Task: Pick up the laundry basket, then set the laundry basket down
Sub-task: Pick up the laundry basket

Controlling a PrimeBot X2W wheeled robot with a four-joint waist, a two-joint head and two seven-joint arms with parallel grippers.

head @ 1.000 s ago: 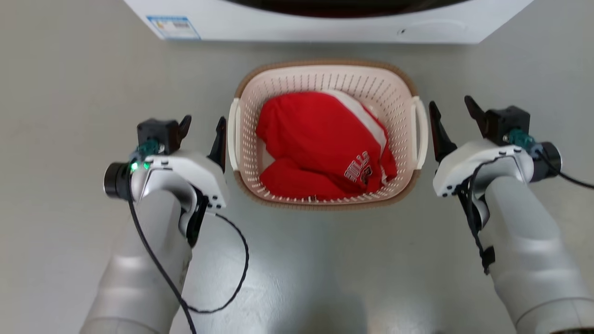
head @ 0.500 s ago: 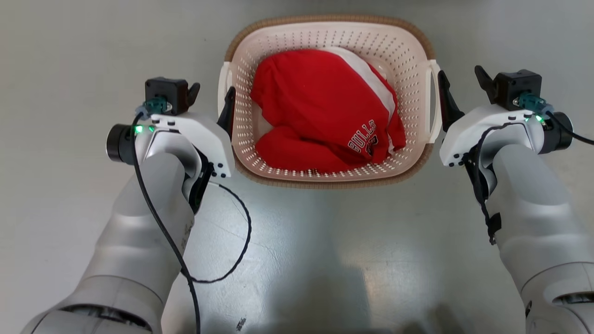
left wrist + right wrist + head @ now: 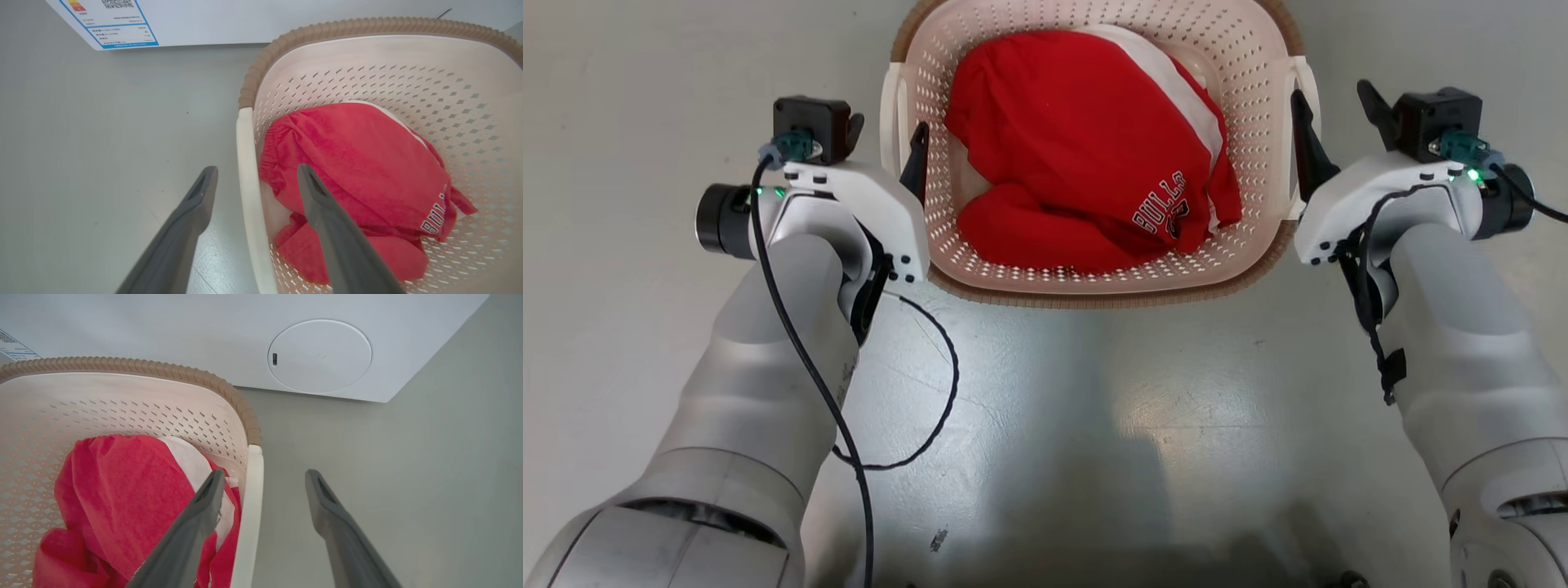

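The laundry basket point(image 3: 1094, 282) stands on the grey floor point(image 3: 1094, 425) at the top centre of the head view, its far rim cut by the upper edge; a red garment point(image 3: 1078, 139) lies in it. The left gripper point(image 3: 887, 135) is at the basket's side in the upper left and the right gripper point(image 3: 1330, 96) at its other side in the upper right; both are spread wide and grasp nothing.

The step in hand looks like the grasp before the lift. To do it well, each gripper should close squarely on its white handle, one finger inside the wall and one outside, deep enough that the handle cannot slip off the tips; both should close together and rise level, so the basket does not tip; the inner fingers should avoid pinching the cloth.

The wrist views settle what the head view leaves unclear: the left handle point(image 3: 245, 183) runs up between that gripper's fingers, the inner one over the garment; the right handle point(image 3: 250, 506) lies likewise; whether anything touches I cannot tell. Both also show the white washing machine point(image 3: 163, 322) along the top edge, just beyond the basket. The head view, for its part, gives both arms at once, evenly flanking the basket.
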